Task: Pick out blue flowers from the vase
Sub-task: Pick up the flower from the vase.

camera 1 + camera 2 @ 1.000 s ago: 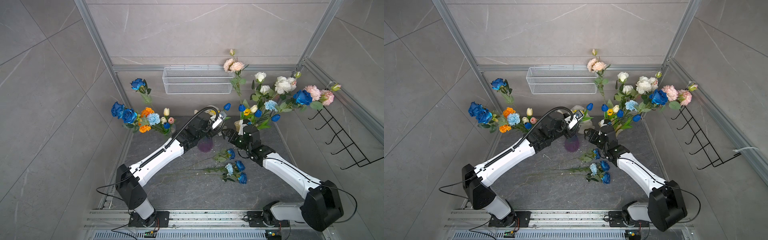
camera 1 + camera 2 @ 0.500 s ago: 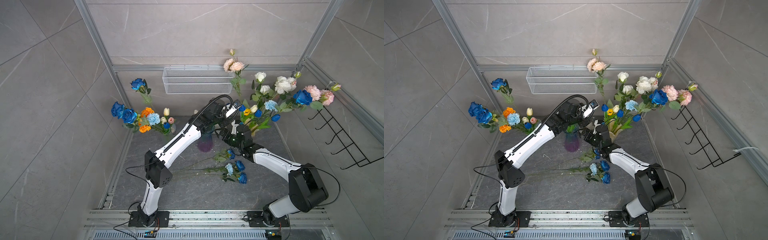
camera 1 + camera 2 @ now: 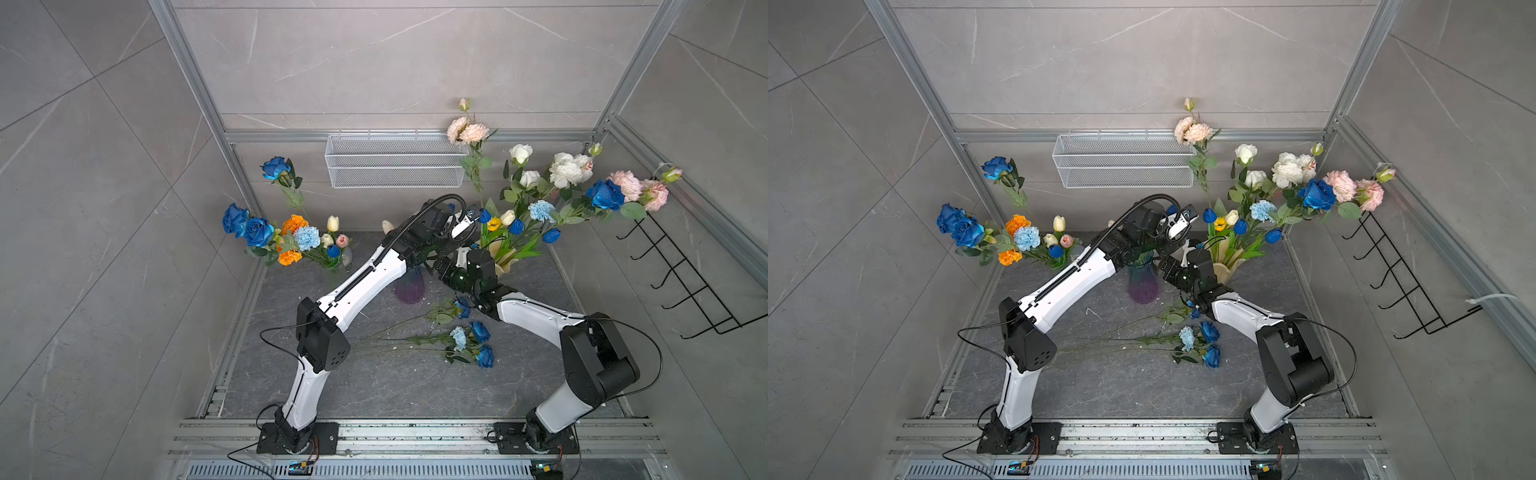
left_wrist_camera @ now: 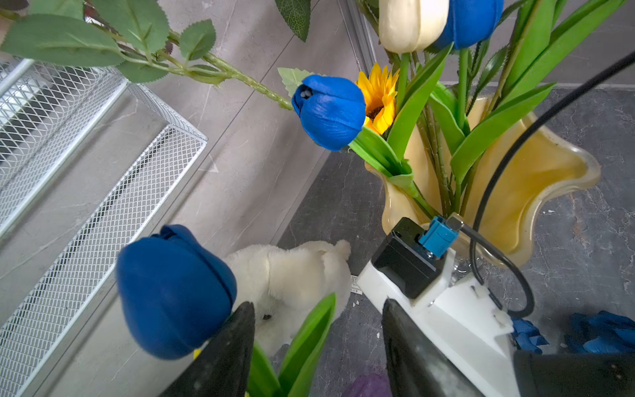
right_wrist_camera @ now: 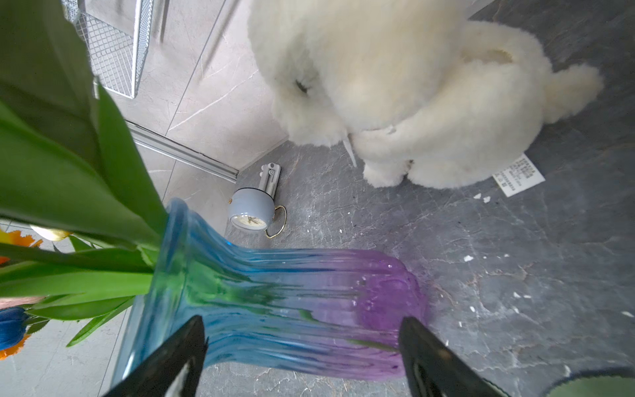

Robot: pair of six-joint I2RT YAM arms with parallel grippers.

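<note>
Left gripper (image 4: 316,306) is up over the centre blue-to-purple glass vase (image 5: 309,282). Its jaws are apart with tulip leaves between them, and a dark-blue tulip bud (image 4: 171,292) sits just beside the outside of 1 finger. Nothing visibly clamped, so I call it open. Looks lined up to close on the stem under the bud and lift it straight out of the neck. Right gripper (image 5: 302,320) is low with jaws wide and the vase body right in front of them. No contact visible, so nothing is held there either. My read: it's there to brace the vase so it doesn't tip when the stem drags. Pulled blue flowers (image 3: 480,331) lie flat on the table (image 3: 395,386), near-centre, heads right, stems left, clear of all 3 bunches. To go: blue roses (image 3: 257,230) in the far-left bunch, and 1 blue rose (image 3: 604,194) plus blue tulips in the yellow vase (image 4: 536,178), far right. Writing: the white tag (image 5: 519,175) beside the plush toy (image 5: 395,86) has print, too small to read. The dial of the small clock (image 5: 249,220) by the far wall is unreadable. No brand visible.
</note>
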